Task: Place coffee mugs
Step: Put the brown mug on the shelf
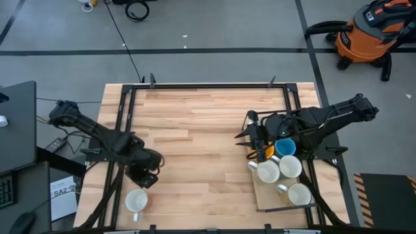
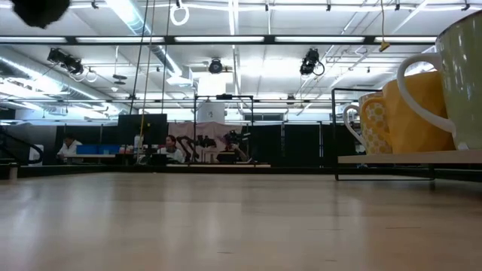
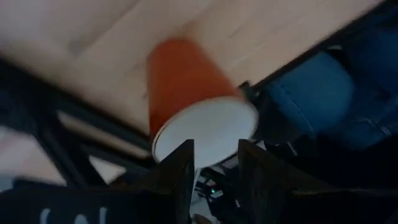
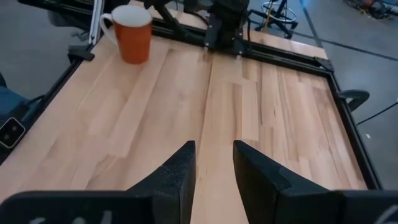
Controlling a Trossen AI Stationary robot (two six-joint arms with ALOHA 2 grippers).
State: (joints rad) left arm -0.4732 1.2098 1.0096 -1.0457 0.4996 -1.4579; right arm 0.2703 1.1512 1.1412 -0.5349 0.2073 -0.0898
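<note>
One mug (image 1: 136,201) stands alone on the near left of the table (image 1: 208,130), orange outside and white inside as the wrist views show it, and it looks like the only one still to be placed. The rest already stand in a cluster on a board (image 1: 266,195) at the near right: a bright blue mug (image 1: 285,147), a yellow-orange one (image 1: 266,153) and three pale mugs (image 1: 288,167) can be made out, so most of the task appears to be done. The left gripper (image 1: 148,178) hovers just beyond the lone mug, up and to its right in the high view; its fingers (image 3: 180,171) stand parted with the mug's rim in front of them, and nothing shows between them. The right gripper (image 1: 250,135) sits at the far left edge of the cluster, just beside the yellow-orange and blue mugs, its fingers (image 4: 180,171) parted over bare wood and holding nothing.
</note>
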